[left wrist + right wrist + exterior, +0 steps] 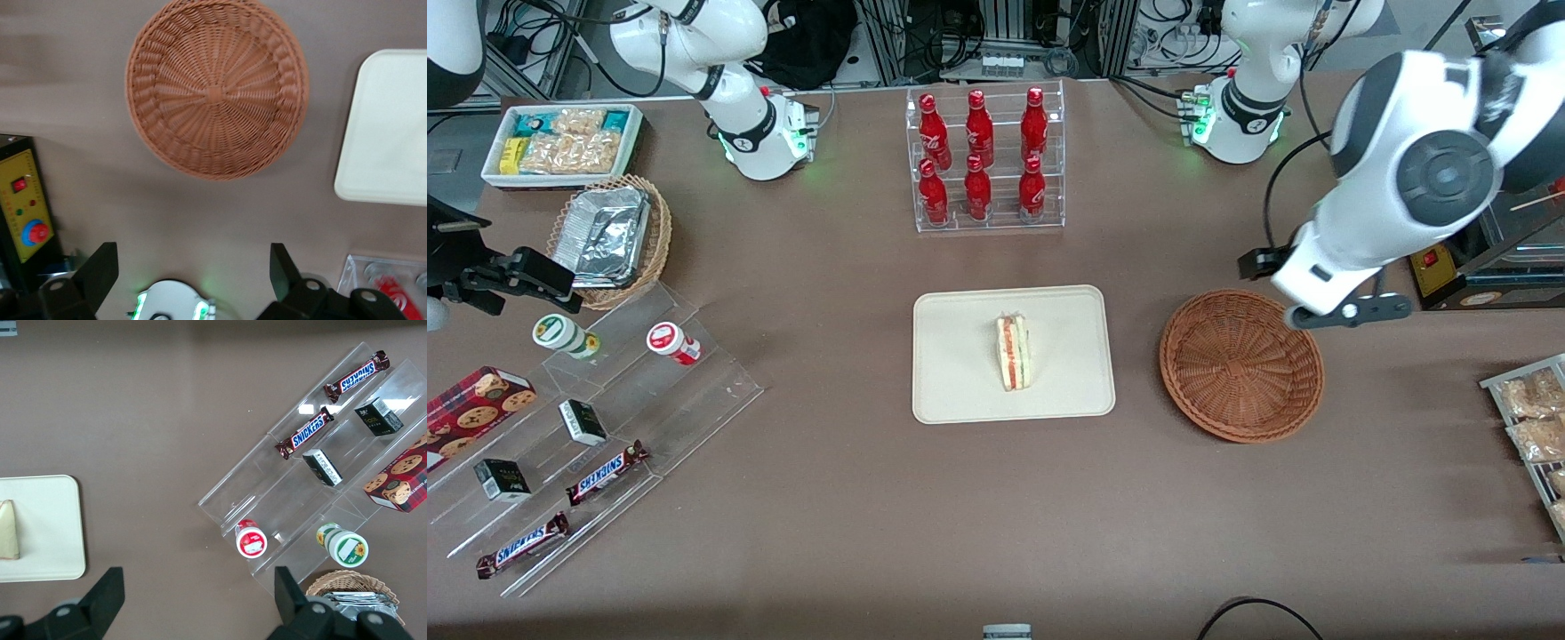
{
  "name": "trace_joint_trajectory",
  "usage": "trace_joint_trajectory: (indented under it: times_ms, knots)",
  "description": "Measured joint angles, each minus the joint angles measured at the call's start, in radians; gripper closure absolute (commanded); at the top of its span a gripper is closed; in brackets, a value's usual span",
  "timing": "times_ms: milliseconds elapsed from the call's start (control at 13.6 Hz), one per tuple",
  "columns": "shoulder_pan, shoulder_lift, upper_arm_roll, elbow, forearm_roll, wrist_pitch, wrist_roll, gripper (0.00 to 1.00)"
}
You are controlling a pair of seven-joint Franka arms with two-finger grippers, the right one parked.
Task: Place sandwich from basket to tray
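The front view and the wrist view both show the gripper's fingers (100,270) spread wide, holding nothing, above the basket (1241,364); the sandwich (1014,352) lies on the tray (951,356).

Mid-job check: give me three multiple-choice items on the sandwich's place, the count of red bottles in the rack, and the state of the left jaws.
1. Where is the sandwich?
A. in the basket
B. on the tray
C. on the bare table

2. How many red bottles stand in the clear rack?
A. four
B. six
C. eight

3. The gripper above the table near the basket has its jaws:
A. open, empty
B. shut on the sandwich
C. shut on the basket rim

Answers: 1 B, it lies on the tray; 2 B, two rows of three; 3 A, the jaws stand wide apart, holding nothing.
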Motion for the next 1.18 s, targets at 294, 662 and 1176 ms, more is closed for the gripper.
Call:
trace_joint_trajectory:
  times_ms: [294, 662, 1176]
  knots:
    - [-0.009, -0.07, 0.125, -0.001, -0.011, -0.058, 0.161, 0.0]
    - [-0.011, -0.113, 0.205, 0.003, -0.012, -0.061, 0.231, 0.0]
    - [-0.012, -0.145, 0.249, 0.04, -0.06, -0.058, 0.25, 0.0]
